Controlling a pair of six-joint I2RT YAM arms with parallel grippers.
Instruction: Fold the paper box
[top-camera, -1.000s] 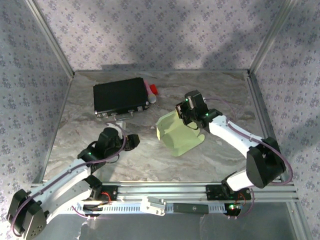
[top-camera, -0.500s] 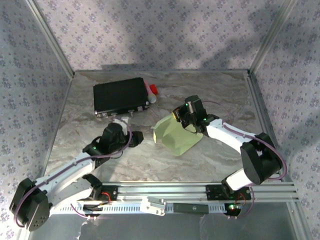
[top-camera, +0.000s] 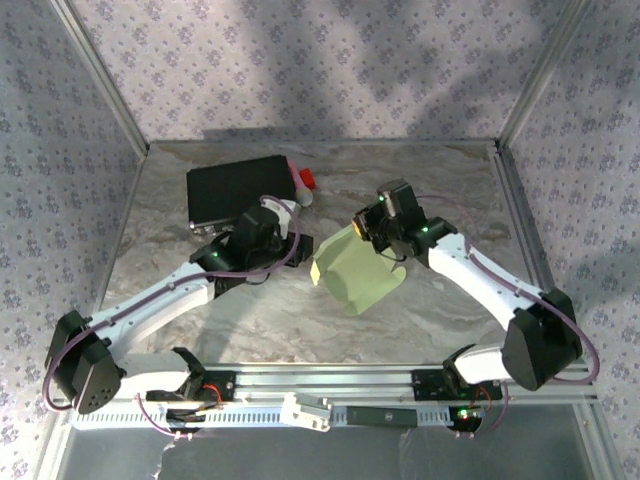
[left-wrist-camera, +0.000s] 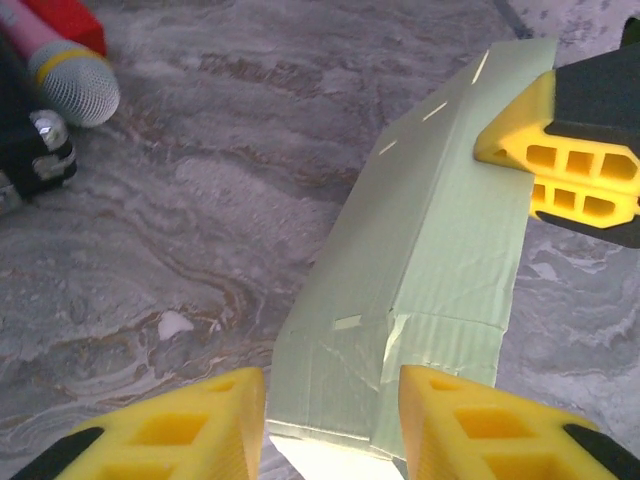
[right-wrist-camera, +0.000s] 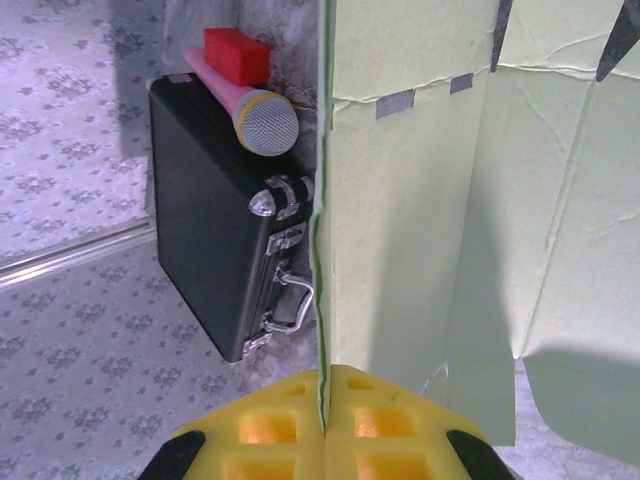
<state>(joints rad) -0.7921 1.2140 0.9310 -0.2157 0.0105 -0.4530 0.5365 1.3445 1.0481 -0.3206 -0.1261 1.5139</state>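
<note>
Here the paper box (top-camera: 352, 272) lies mid desk (top-camera: 250, 320). The right fingers (right-wrist-camera: 270, 425) pinch its far right edge; the left fingers (left-wrist-camera: 200, 425) stand apart, straddling its left end.

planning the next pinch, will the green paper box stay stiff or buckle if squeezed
Probably floppy: the paper box is thin card, already wrinkled near its scored folds, so a squeeze would likely buckle it. Probably light too: the right gripper holds a panel raised by one pinched edge. It would likely bend first along the slit fold lines.
</note>
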